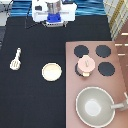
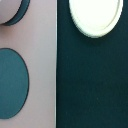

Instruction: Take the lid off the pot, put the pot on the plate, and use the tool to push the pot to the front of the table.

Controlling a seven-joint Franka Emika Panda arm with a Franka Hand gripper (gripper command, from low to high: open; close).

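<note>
The pink-tan pot [image 1: 86, 66] sits on a burner of the stove, with the pale-pink lid [image 1: 87, 63] and its small knob still on top. On the black table [image 1: 30, 95] lies the cream plate [image 1: 51, 71], to the pot's left in the exterior view; the wrist view catches it as the plate [image 2: 95, 16]. The cream-white tool [image 1: 16, 60] lies further left, slotted head toward the exterior view's bottom. My gripper [image 1: 54, 21] hangs at the exterior view's top, far from all of them, holding nothing I can see.
The brownish-pink stove counter [image 1: 120, 70] fills the exterior view's right side, with black burners [image 1: 103, 51] on it. A large grey-beige sink basin with a tap sits at its bottom end. The wrist view shows the counter edge [image 2: 42, 65] and a burner [image 2: 12, 82].
</note>
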